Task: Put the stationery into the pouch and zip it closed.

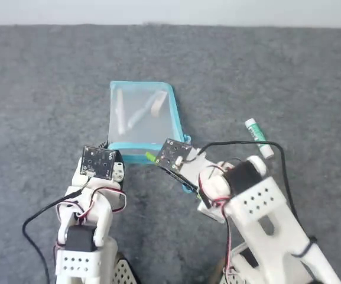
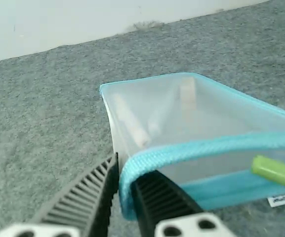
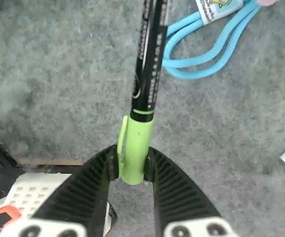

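Grey felt-like matting (image 1: 40, 89) covers the table up to a pale wall (image 1: 170, 12). At the left, the left gripper (image 2: 127, 174) is pinched tight on the near left corner of the zipper lip of a translucent turquoise-trimmed pouch (image 1: 140, 115). The pouch lies flat in the middle with its mouth toward the arms and the upper lip lifted. Inside it lie three pale pieces: a long white stick (image 1: 120, 112) along the left side, a slimmer pale stick (image 1: 136, 118) slanting across the middle, and a short cream block (image 1: 157, 103) toward the far right corner. Just right of the mouth, the right gripper (image 3: 131, 170) clamps a black marker with a lime-green cap (image 3: 149, 59) by that cap. From above, its long axis runs roughly left to right, with the green end pointing at the pouch's mouth and the black barrel trailing back under the arm toward a turquoise cord loop (image 3: 206, 49). Well to the right lies a white tube with a green label (image 1: 257, 137), slanted toward the far left.
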Controlling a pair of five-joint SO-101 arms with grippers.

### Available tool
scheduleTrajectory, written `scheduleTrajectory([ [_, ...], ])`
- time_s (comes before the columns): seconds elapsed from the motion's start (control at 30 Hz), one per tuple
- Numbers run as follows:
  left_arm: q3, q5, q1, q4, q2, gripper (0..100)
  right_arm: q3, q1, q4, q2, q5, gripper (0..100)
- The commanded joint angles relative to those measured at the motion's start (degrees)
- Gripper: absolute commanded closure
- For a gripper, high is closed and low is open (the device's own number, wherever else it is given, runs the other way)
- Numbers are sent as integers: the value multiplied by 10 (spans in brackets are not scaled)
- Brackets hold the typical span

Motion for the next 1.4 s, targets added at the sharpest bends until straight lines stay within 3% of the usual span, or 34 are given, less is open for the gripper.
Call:
scheduleTrajectory([
  [0.0, -12, 4, -5, -23, -14, 988, -20, -7, -20, 38, -20, 992],
  [0.5, -12, 4, -2, -22, -14, 988, -206, -6, -14, 235, -117, 992],
  [0.83, -12, 4, -1, -22, -14, 988, -316, 98, 2, 327, -188, 992],
  [1.07, -12, 4, 2, -22, -14, 988, -372, 103, 35, 342, -192, 992],
  [1.37, -14, 3, 99, 10, -14, 988, -384, 69, 35, 345, -192, 992],
])
